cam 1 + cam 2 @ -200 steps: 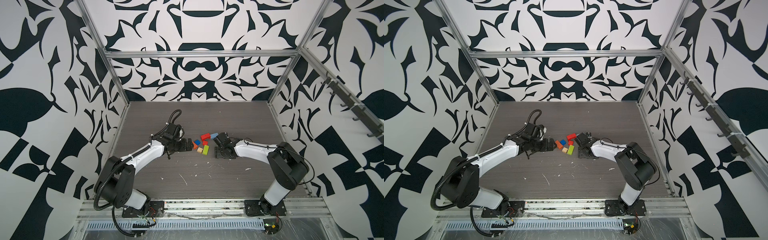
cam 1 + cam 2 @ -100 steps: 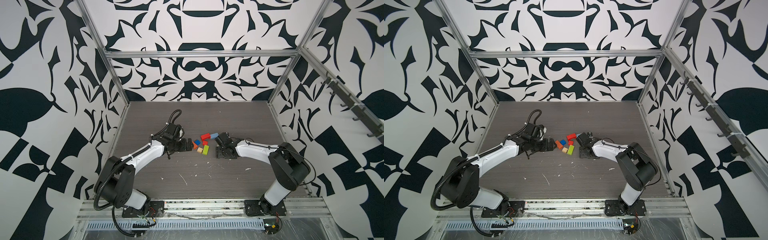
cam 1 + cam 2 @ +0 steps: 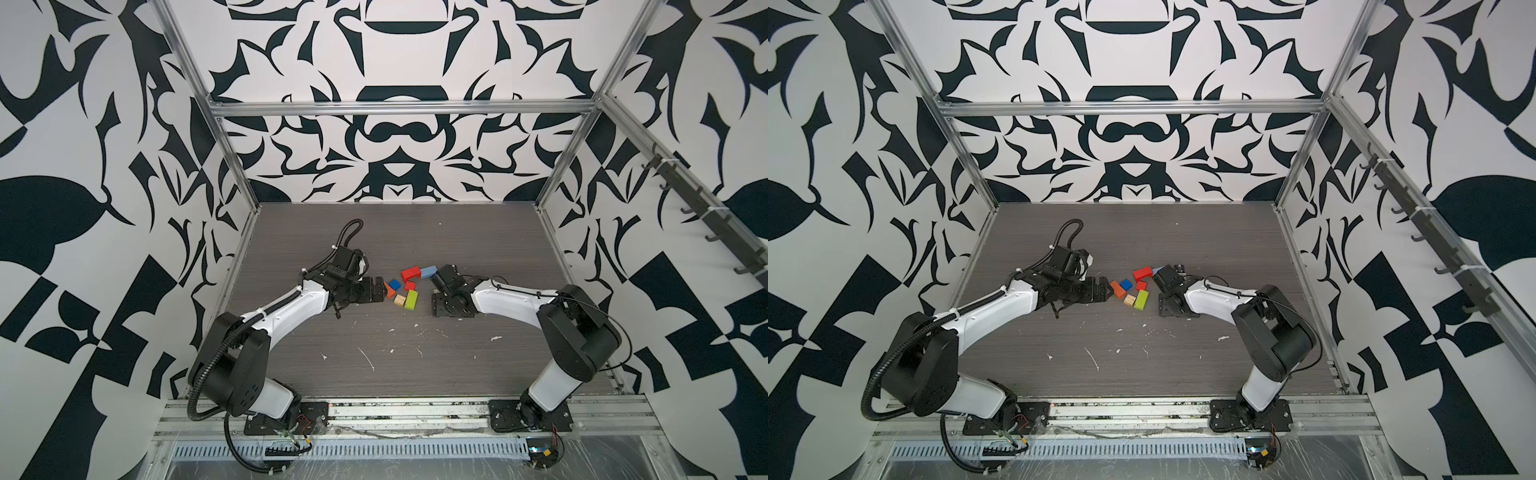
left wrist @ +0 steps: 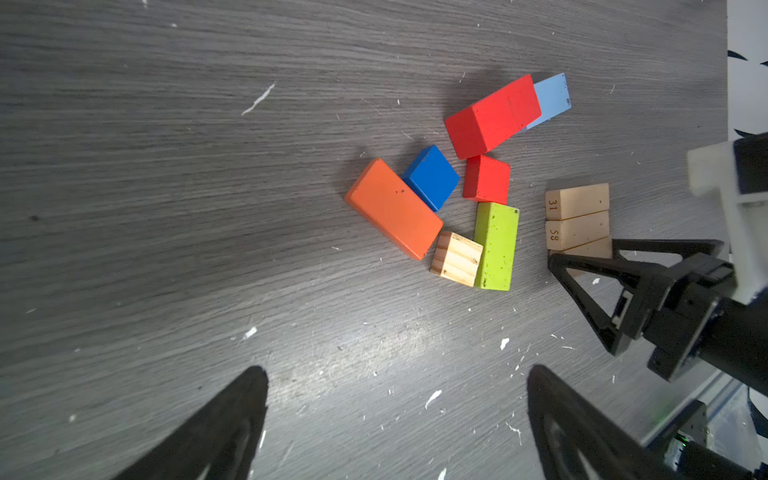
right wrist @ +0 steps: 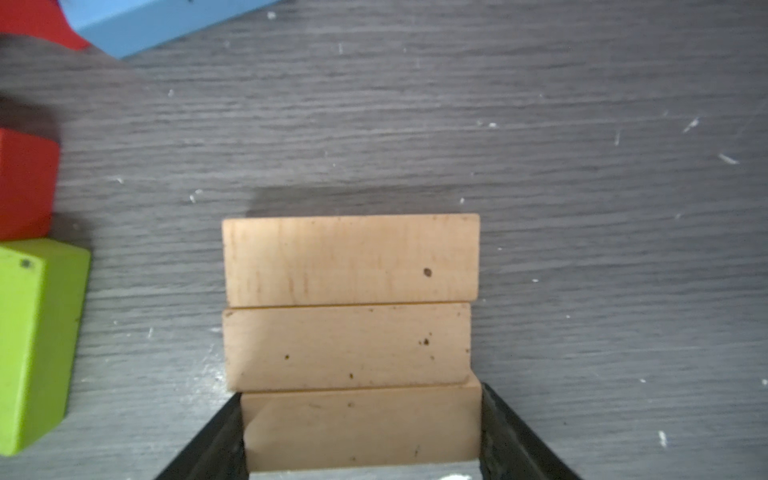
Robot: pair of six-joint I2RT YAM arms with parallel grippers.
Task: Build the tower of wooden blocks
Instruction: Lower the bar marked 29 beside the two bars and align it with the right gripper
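Note:
Loose blocks lie mid-table: a red bar (image 3: pixel 409 273), light blue bar (image 3: pixel 428 272), dark blue cube (image 3: pixel 394 284), red cube (image 3: pixel 410 286), orange block (image 3: pixel 390 291), ridged tan cube (image 3: pixel 400 299) and lime green bar (image 3: pixel 411 299). Three plain tan bars lie side by side; my right gripper (image 5: pixel 361 432) is shut on the ends of the nearest tan bar (image 5: pixel 361 424), which presses against the middle one (image 5: pixel 347 347). From above, the right gripper (image 3: pixel 451 305) hides these bars. My left gripper (image 4: pixel 397 374) is open and empty, just left of the orange block (image 4: pixel 392 208).
White flecks (image 3: pixel 368 358) are scattered over the grey wood-grain table (image 3: pixel 374 332) in front of the blocks. Patterned walls and metal frame posts (image 3: pixel 548 216) enclose the table on three sides. Both arm bases stand on the front rail (image 3: pixel 407 411).
The right gripper has edged very slightly to the right with the tan bar. The left arm and the coloured blocks have not moved.

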